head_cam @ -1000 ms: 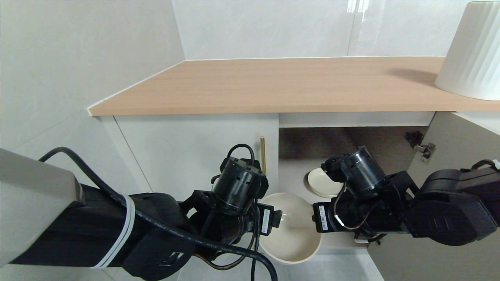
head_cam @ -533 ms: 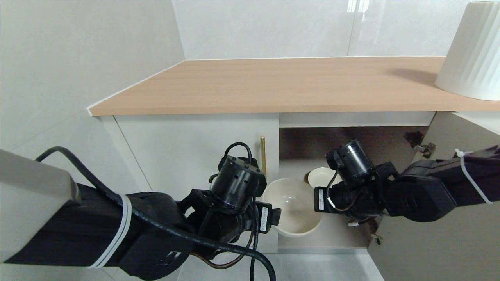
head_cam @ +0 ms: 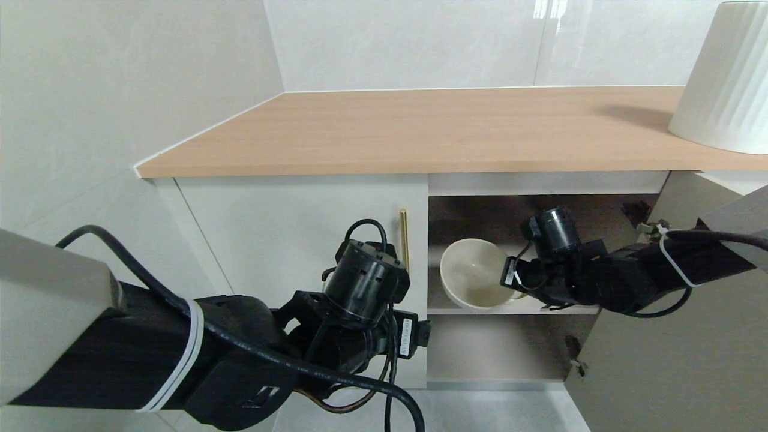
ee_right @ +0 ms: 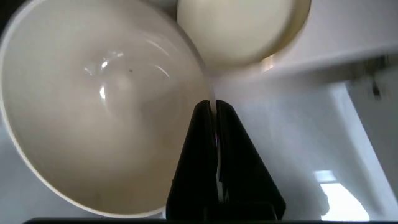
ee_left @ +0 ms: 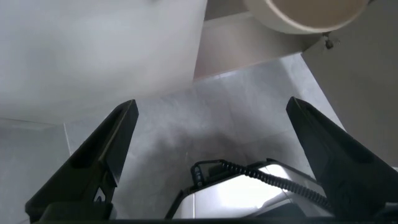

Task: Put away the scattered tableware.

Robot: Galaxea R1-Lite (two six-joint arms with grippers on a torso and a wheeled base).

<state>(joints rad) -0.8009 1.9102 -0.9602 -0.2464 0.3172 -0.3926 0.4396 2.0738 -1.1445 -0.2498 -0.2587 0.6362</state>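
Bowl (head_cam: 473, 277) now lifted into the open cabinet (head_cam: 480, 215) — right gripper (ee_right: 214, 107) clamped on its rim, at the shelf edge (head_cam: 438, 310), left gripper (ee_left: 211, 109) spread wide, empty.

No lettering can be read here. A white sticker (head_cam: 408, 343) is spotted on the left arm (head_cam: 180, 354), a second white sticker (head_cam: 510, 275) on the right arm (head_cam: 630, 282); the print on both is too small to be made out.
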